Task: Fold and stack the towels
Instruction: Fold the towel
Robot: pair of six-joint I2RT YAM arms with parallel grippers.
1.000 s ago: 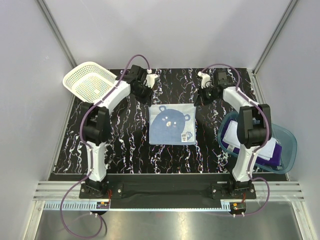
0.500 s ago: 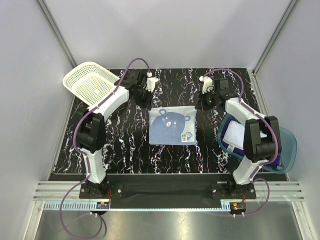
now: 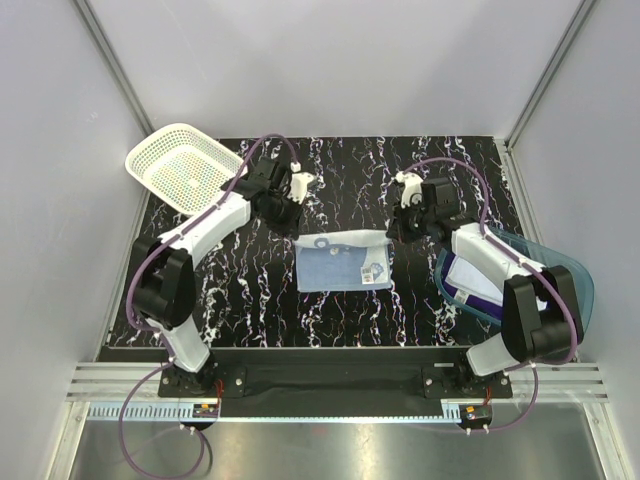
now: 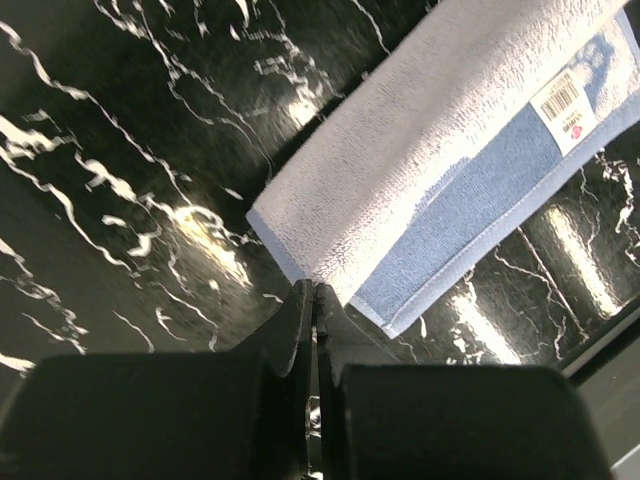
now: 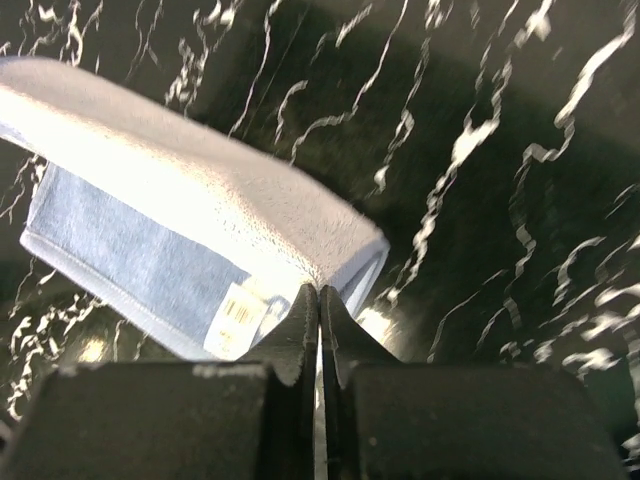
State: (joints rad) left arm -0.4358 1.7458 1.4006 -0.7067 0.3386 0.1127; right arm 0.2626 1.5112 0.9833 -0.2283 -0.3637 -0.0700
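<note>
The light blue towel [image 3: 345, 262] lies mid-table, its far edge lifted and folded over toward the near side, pale underside up. My left gripper [image 3: 299, 236] is shut on the towel's far-left corner [image 4: 420, 170], the jaws pinching the cloth in the left wrist view [image 4: 315, 292]. My right gripper [image 3: 390, 236] is shut on the far-right corner [image 5: 200, 190], also pinched between closed jaws [image 5: 320, 292]. A barcode label [image 3: 374, 270] shows on the lower blue layer. A white towel [image 3: 468, 272] and a purple towel [image 3: 490, 300] lie in the tub at the right.
A translucent blue tub [image 3: 572, 272] sits at the table's right edge under my right arm. A white lattice basket [image 3: 180, 168] stands at the far left corner. The table top [image 3: 250, 290] is black marble-patterned, walled on three sides.
Both grippers have moved toward the near side, carrying the towel's far edge with them. The flat towel now shows as a shorter folded band, the bear face mostly covered.
</note>
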